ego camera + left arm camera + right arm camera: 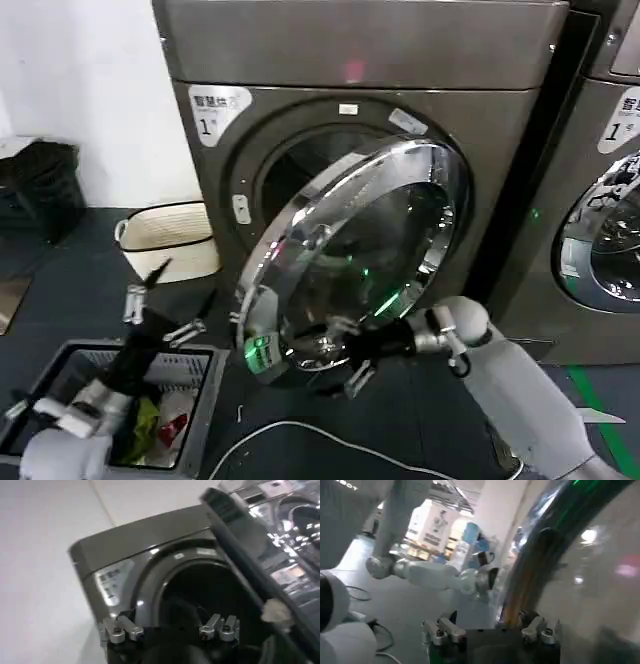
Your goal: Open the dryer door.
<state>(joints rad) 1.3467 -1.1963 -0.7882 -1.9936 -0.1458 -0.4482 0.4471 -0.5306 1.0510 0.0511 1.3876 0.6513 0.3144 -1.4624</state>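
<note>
Dryer door (365, 255) stands swung partway out from the machine's front, chrome ring facing me, the dark drum opening (300, 165) exposed behind it. My right gripper (345, 365) sits at the door's lower edge; from the right wrist camera its fingers (442, 630) are spread, one side against the chrome rim, nothing clamped that I can see. My left gripper (160, 310) hangs low on the left with its fingers (120, 630) open and empty, above a grey basket (190, 385) of laundry. Around them: dark floor (90, 290), a cream basket (175, 240) by the white wall (85, 90), a white cable (300, 430), and a second machine (605, 200) at right.
</note>
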